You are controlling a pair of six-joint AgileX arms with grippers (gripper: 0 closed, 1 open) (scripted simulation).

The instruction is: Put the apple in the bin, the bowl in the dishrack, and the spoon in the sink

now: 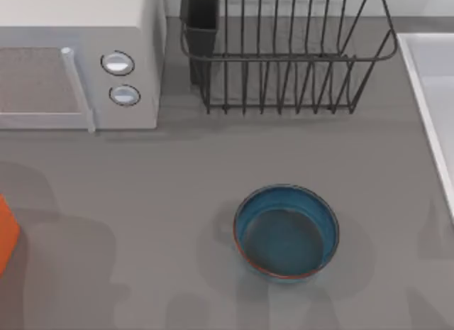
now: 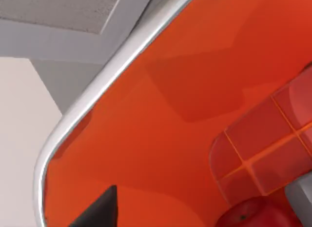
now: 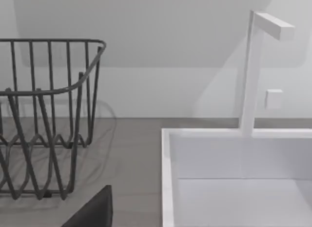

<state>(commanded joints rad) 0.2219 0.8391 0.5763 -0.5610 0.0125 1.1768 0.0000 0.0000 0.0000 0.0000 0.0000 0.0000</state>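
Note:
The left wrist view looks down into the orange bin (image 2: 146, 139), which has a silvery rim. The red apple (image 2: 253, 216) lies inside it. My left gripper (image 2: 195, 207) hangs open over the bin, its dark finger (image 2: 97, 211) well apart from the apple. The blue bowl (image 1: 286, 232) stands upright and empty on the grey table, front centre. The dark wire dishrack (image 1: 284, 53) is at the back, with the white sink (image 1: 436, 96) at the right edge. One dark finger (image 3: 95, 210) of my right gripper points toward the sink (image 3: 234, 178). The spoon is out of view.
A white microwave (image 1: 78, 60) with two round knobs stands at the back left. The bin's orange side (image 1: 6, 234) shows at the table's left edge. A white faucet (image 3: 253, 66) rises behind the sink. The dishrack's black utensil cup (image 1: 201, 25) is at its back left corner.

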